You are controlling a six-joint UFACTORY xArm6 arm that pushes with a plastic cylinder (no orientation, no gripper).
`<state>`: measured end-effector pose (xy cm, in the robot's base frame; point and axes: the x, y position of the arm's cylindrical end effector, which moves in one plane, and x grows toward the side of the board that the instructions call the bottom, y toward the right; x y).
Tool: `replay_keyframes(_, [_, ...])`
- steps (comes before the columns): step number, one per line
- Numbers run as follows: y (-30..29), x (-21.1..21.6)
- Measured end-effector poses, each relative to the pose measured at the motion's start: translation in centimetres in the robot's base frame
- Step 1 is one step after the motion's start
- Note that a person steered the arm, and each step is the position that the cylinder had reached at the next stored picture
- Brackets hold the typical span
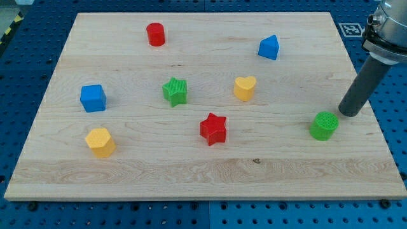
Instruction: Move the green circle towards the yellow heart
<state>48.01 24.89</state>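
On the pale wooden bench point(191, 172), the ribbed green circle point(324, 125) stands near the view's right edge, well apart from the smooth yellow heart point(245, 88) toward the middle. My tip point(348, 113), the end of a dark matte rod, rests just beside the circle, at its upper right. There is no gripper here, so nothing is held.
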Motion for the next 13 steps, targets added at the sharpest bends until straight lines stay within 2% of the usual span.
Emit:
replay_keyframes(10, [-0.8, 5.2])
replay_keyframes(13, [-7.0, 4.7])
